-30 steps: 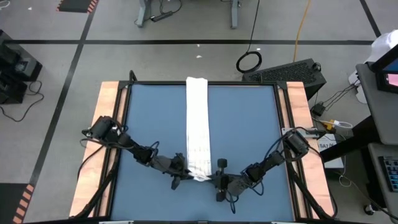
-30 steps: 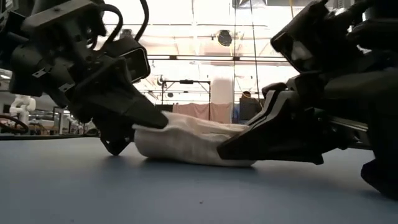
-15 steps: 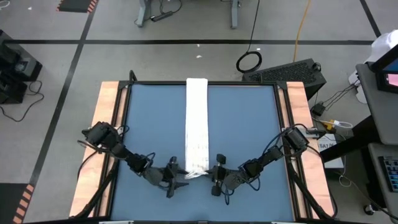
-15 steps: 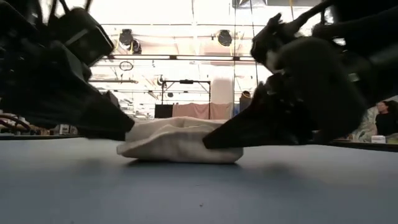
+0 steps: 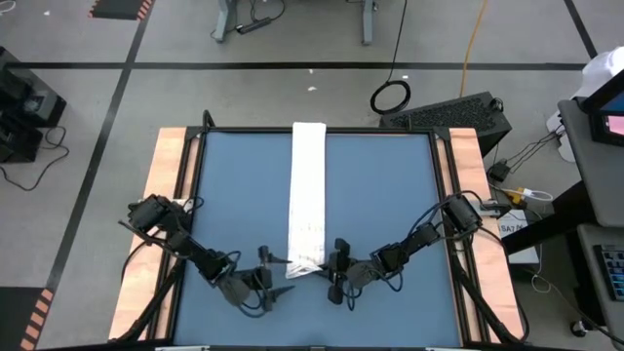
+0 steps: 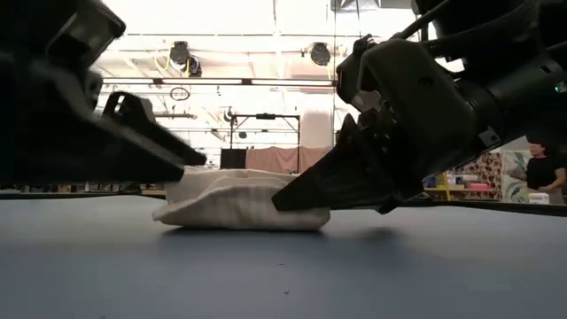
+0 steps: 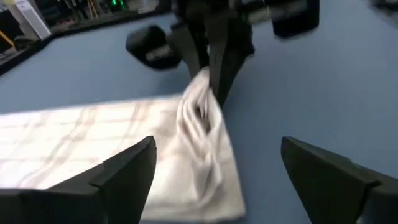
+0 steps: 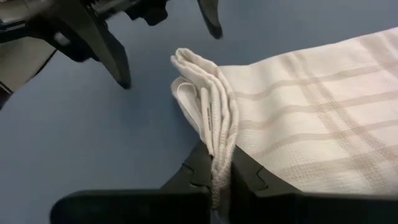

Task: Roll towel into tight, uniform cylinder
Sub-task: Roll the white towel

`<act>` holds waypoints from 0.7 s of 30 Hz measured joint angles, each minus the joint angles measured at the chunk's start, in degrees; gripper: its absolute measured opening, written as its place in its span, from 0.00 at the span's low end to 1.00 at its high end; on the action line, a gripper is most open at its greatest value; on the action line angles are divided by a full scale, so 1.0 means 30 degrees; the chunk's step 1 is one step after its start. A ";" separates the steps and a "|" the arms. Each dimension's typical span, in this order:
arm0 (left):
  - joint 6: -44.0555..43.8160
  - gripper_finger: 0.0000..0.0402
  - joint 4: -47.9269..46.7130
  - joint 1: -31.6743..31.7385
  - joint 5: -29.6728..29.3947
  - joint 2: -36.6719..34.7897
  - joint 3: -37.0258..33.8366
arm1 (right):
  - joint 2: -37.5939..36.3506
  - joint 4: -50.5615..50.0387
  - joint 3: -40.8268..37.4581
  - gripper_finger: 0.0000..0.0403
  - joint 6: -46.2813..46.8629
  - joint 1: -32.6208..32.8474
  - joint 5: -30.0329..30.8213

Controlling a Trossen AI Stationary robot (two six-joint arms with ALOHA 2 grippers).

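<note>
The white towel (image 5: 308, 195) with faint grey grid lines lies as a long narrow strip down the middle of the blue table, from the far edge toward the near edge. Its near end (image 8: 208, 106) is bunched into several folds. My right gripper (image 5: 328, 270) is shut on that end, coming from the table's right. My left gripper (image 5: 273, 283) stands open just left of the same end, its two fingers (image 7: 127, 174) wide apart on either side of the bunched end and clear of the cloth. My right gripper pinches the bunched folds at the towel's near end (image 8: 217, 146) between its two fingers, several layers together. The fingers come low from the table's right, slanting slightly down (image 6: 306, 190). The towel rests on the table, its near end raised a little in the hold.
Bare blue table lies on both sides of the strip, left (image 5: 234, 195) and right (image 5: 390, 195). Wooden side rails (image 5: 168, 195) border the table. Beyond the far edge the floor holds cables and a dark wedge-shaped box.
My left gripper has opened, let go of the towel's near end and stayed close beside it. My right gripper stays shut on the end, which has shifted slightly toward the left.
</note>
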 joint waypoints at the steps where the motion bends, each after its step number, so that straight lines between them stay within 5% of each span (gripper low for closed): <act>1: -0.0157 0.87 -0.0438 0.0000 0.0017 0.0000 -0.0001 | 0.0000 -0.0007 0.0000 0.02 0.0000 -0.0004 0.0000; 7: -0.0295 0.87 -0.1882 0.0312 0.0026 0.0000 -0.0001 | -0.0006 -0.0098 0.0000 0.02 0.0004 -0.0167 -0.0358; 15: 0.0202 0.73 -0.1963 0.1409 0.3031 0.0000 -0.0001 | -0.0007 -0.0022 0.0007 0.02 0.0138 -0.0372 -0.0564; 21: 0.0209 0.64 -0.1946 0.1738 0.2750 0.0000 -0.0001 | -0.0007 -0.0029 0.0007 0.02 0.0138 -0.0372 -0.0561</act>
